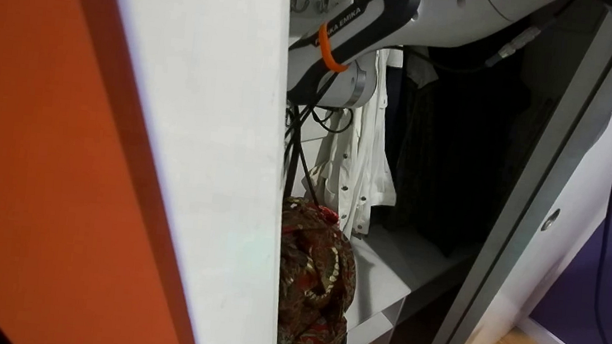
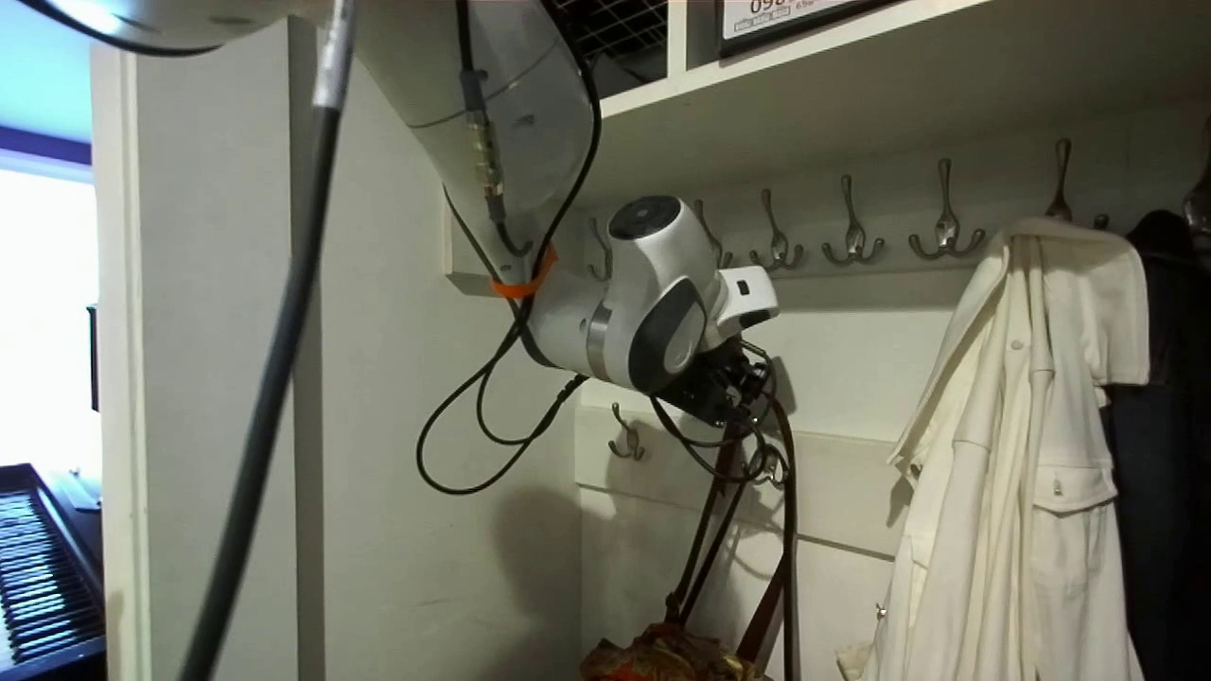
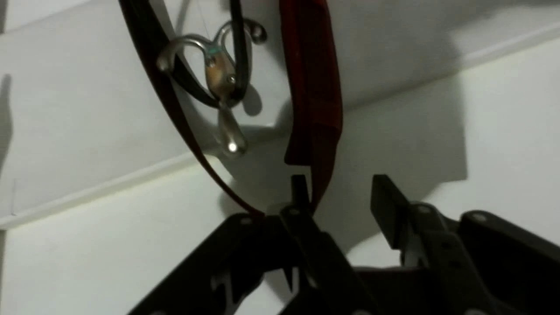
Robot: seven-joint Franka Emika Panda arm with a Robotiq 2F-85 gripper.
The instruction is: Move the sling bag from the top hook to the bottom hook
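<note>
Your fingers (image 3: 389,210) found apart, clamping nothing; maroon strap (image 3: 315,78) appears draped over one, presumably for transfer onto lower hook (image 3: 218,78) at wrist view's 10 o'clock. Thin dark strap (image 3: 238,43) apparently looped there. Sling bag (image 1: 312,285) hangs below at 6 o'clock, weight likely tensioning straps.

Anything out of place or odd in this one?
Yes: the sling bag seems hung in two places. In the wrist view, a dark strap loops on the lower hook, while a maroon strap runs to the gripper, which stands open. It may be draped there, not pinched.
</note>
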